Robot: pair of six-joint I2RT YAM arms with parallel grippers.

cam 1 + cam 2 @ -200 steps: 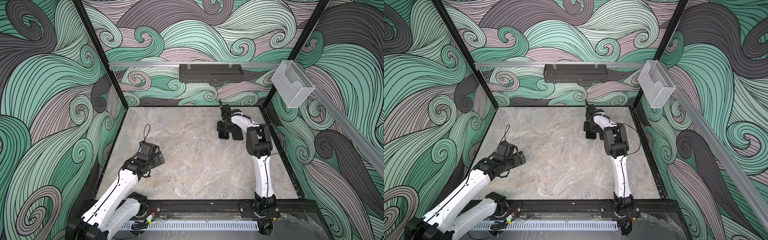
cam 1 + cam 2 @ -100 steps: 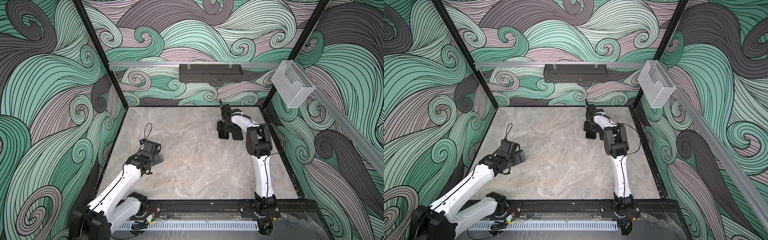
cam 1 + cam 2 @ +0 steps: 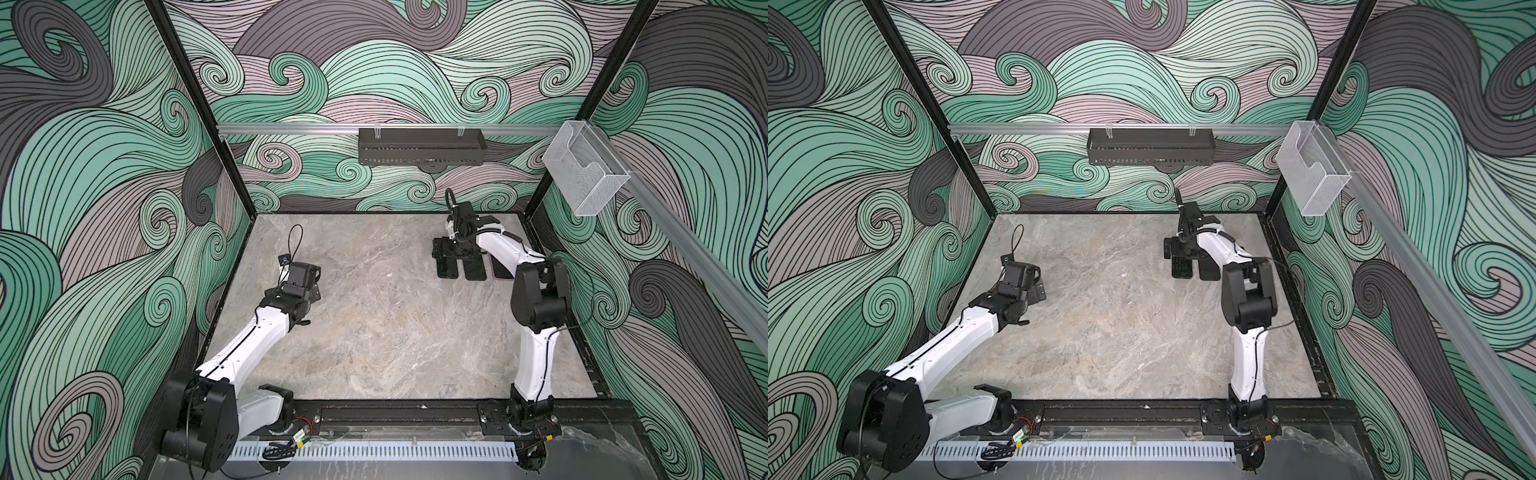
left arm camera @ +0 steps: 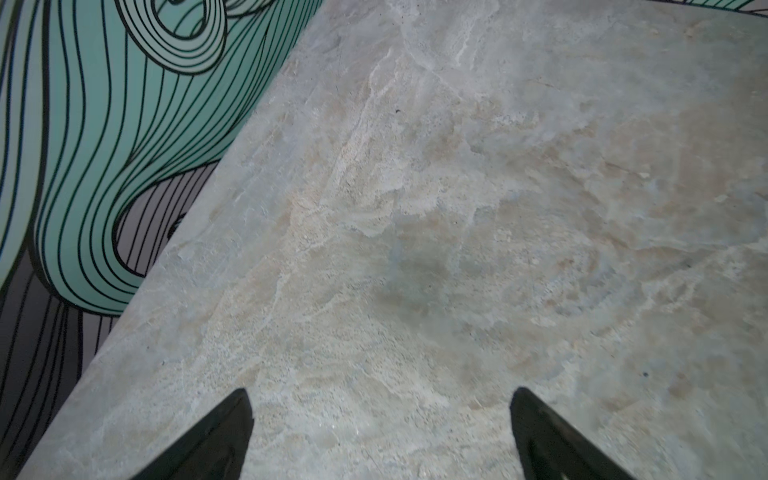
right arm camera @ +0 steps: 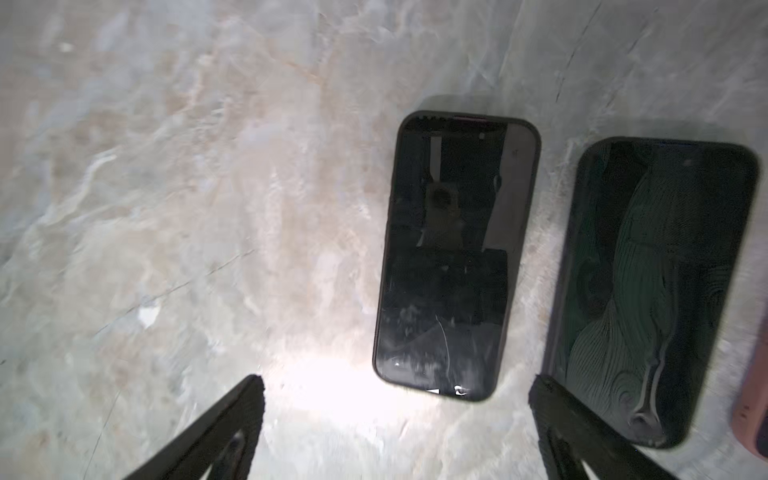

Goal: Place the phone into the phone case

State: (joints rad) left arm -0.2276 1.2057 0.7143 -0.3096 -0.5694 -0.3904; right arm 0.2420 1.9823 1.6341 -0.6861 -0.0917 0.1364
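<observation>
At far right, phone [image 3: 448, 269] lying long axis far-to-near, camera end farther — both arms' jaws apart.

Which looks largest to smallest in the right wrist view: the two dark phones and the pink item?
1. Dark phone nearer the pink item
2. Other dark phone, slightly smaller
3. Pink item, mostly out of frame, so unsure

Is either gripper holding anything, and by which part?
Nothing is held. The left gripper is open over the table; the right gripper is open above the phones.
</observation>
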